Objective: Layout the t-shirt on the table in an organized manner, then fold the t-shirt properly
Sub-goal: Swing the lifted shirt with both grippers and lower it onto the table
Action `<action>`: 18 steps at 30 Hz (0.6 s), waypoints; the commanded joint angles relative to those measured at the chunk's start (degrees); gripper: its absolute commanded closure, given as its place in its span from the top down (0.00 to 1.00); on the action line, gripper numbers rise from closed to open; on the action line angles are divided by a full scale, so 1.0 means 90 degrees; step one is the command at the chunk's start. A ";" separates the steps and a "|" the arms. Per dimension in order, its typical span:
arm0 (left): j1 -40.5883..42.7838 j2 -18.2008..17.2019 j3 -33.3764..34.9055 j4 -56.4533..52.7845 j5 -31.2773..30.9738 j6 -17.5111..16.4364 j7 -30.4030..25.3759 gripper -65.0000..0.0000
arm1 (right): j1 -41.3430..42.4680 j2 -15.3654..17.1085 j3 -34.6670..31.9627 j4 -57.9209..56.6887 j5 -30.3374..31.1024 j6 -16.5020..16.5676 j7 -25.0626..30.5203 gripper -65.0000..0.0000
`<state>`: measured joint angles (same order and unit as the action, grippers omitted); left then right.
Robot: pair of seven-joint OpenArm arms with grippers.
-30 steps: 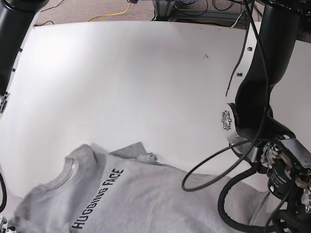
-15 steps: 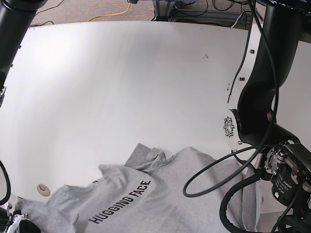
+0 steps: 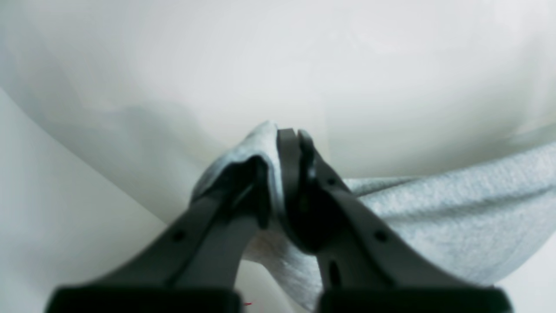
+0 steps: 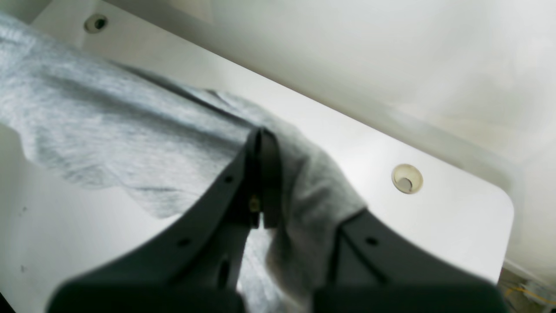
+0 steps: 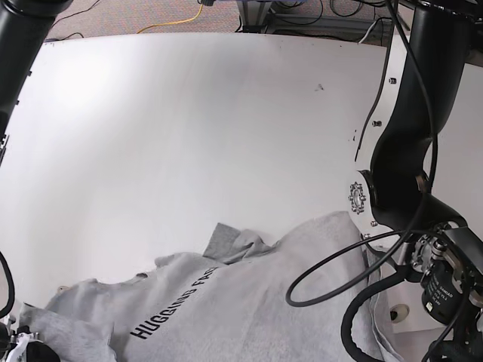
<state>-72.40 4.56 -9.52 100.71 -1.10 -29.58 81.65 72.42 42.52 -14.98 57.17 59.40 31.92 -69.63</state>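
Since the earlier base frames, the grey t-shirt (image 5: 249, 302) had slid toward the bottom of the frame, its collar end sinking to the lower left, its printed lettering partly hidden by a fold, and a hump of cloth rising beside the arm at lower right. It hung rumpled above the white desk (image 5: 196, 128). The left gripper (image 3: 289, 139) had its jaws clenched on a fold of the grey knit, and the right gripper (image 4: 262, 139) was likewise clamped on a bunched edge near a round grommet (image 4: 407, 178). The shirt looked light, soft and limp, sagging between the two holds; it would likely drape rather than keep shape, so corners or hems seemed the sensible places to grasp.
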 commanded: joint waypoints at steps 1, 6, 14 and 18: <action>-0.0289 -0.0042 -0.0002 0.0195 0.0108 -0.0010 -0.0183 0.00 | 0.0264 0.0125 0.0292 0.0217 -0.0040 -0.0055 0.0112 0.00; -0.0253 -0.0042 -0.0002 0.0215 0.0108 -0.0010 -0.0183 0.00 | 0.0264 0.0174 0.0439 0.0344 -0.0070 -0.0065 -0.0083 0.00; -0.0273 -0.0033 -0.0002 0.0136 0.0108 -0.0010 -0.0183 0.00 | 0.0264 0.0193 0.0429 0.0325 -0.0089 -0.0065 -0.0044 0.00; -0.0289 -0.0013 -0.0002 -0.0196 0.0088 -0.0010 -0.0183 0.00 | 0.0264 0.0184 0.0361 0.0315 -0.0236 -0.0065 -0.0015 0.00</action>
<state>-72.73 4.54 -9.54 100.12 -1.10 -29.58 81.49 72.79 43.35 -11.62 59.53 59.35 31.57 -70.96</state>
